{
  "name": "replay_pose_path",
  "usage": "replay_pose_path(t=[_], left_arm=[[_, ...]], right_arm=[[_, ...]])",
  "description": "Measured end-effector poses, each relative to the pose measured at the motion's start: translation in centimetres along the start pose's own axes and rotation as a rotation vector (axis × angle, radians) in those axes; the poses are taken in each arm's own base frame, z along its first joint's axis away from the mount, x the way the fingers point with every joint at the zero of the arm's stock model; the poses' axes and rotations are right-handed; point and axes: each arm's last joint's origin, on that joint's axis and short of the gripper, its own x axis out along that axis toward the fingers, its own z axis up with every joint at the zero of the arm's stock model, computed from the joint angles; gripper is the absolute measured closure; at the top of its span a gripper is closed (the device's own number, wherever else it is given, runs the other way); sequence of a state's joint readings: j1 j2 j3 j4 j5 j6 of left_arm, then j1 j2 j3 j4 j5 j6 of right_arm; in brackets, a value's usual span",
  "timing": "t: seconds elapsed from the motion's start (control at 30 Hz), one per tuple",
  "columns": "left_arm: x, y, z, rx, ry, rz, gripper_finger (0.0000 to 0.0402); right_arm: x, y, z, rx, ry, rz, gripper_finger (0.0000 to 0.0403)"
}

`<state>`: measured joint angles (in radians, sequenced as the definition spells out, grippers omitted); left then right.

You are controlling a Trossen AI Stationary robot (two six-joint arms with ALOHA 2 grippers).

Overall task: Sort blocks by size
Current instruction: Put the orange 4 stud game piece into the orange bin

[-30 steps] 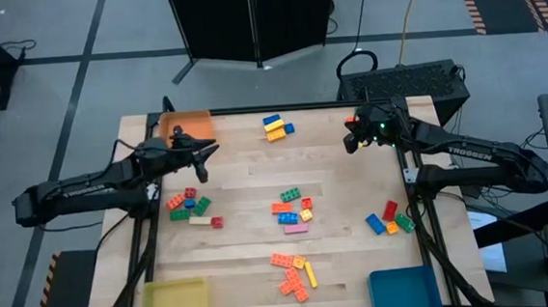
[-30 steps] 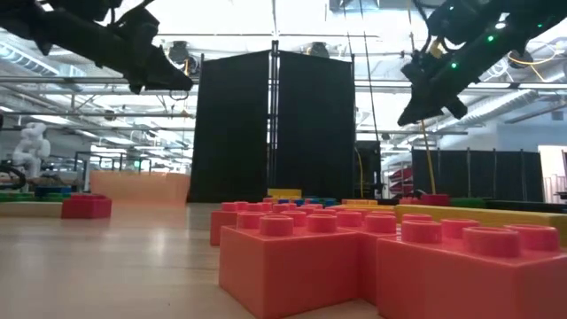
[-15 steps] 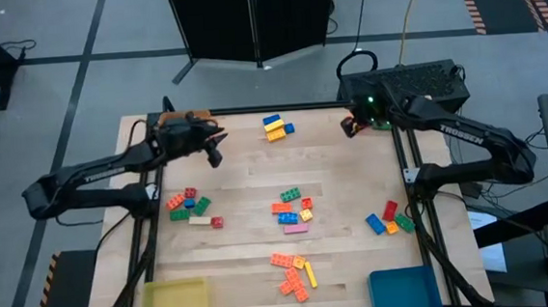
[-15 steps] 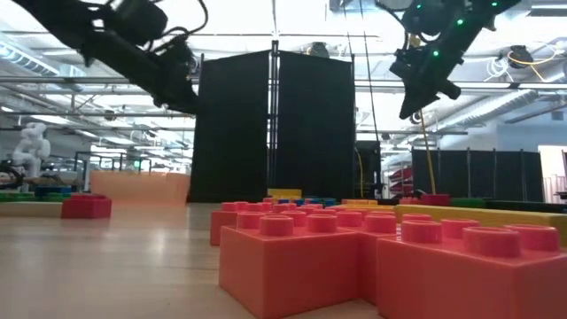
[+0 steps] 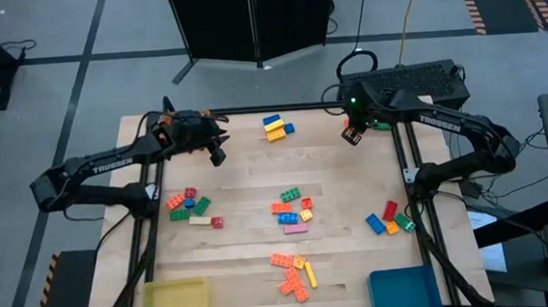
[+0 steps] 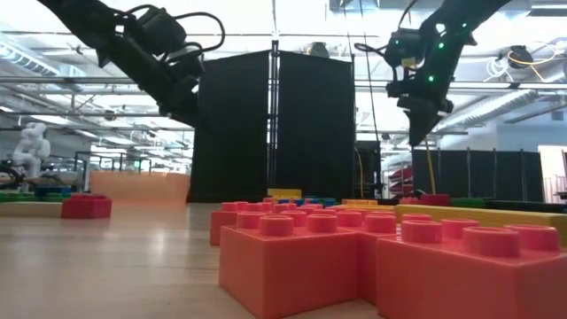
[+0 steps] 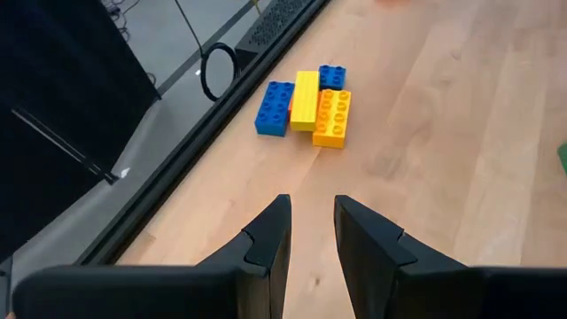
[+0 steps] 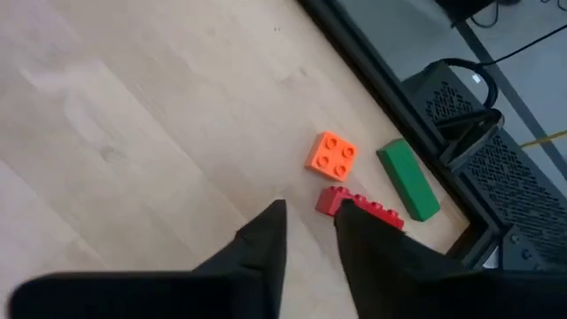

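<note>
The blue-and-yellow block cluster at the bench's far edge serves as landmark. The left gripper is held left of it, fingers slightly parted, empty. The right gripper is held right of it, fingers narrowly parted, empty, above an orange block, red block and green block.

Both arms I drove were matte black, jointed tubes with white TROSSEN lettering along the forearms. Black cables looped off the left arm. A green light glowed on the right arm. Their fingers were dark, angular wedges.
</note>
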<state>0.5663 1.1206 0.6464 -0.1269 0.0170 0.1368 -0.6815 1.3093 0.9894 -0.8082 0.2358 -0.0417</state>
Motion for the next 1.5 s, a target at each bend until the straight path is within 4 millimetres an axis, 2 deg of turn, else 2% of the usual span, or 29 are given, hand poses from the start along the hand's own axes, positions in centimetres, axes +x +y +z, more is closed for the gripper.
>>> replay_pose_path(t=[0.17,0.33,0.63,0.77,0.93,1.03,1.13,1.23,1.5], left_arm=[[0.0,-0.5,-0.3,0.011,0.035,-0.020,0.0308],[0.0,-0.5,-0.3,0.012,0.036,-0.019,0.0308],[0.0,-0.5,0.0,0.079,0.006,-0.014,0.0308],[0.0,-0.4,0.0,0.117,0.010,0.006,0.0308],[0.0,-0.2,-0.4,0.074,0.059,0.080,0.0308],[0.0,-0.1,-0.7,0.051,0.095,0.108,0.0308],[0.0,-0.2,-0.7,0.044,0.090,0.092,0.0308],[0.0,-0.7,-0.6,0.046,0.077,-0.002,0.0308],[-0.3,-3.7,-1.1,0.059,0.125,-0.209,0.0308]], right_arm=[[1.0,0.1,0.2,-0.031,0.031,-0.025,0.0259],[1.7,0.4,1.0,-0.034,0.045,0.028,0.0240],[0.8,0.3,5.9,-0.079,-0.044,0.108,0.0236],[1.5,0.4,7.6,-0.085,-0.066,0.107,0.0236],[3.5,1.6,8.2,-0.113,-0.020,0.120,0.0236],[4.0,2.3,8.2,-0.119,-0.005,0.129,0.0236],[3.6,3.1,8.0,-0.108,0.014,0.152,0.0236],[2.3,4.1,7.5,-0.107,0.028,0.220,0.0236],[-1.6,7.2,5.9,-0.117,0.046,0.282,0.0236]])
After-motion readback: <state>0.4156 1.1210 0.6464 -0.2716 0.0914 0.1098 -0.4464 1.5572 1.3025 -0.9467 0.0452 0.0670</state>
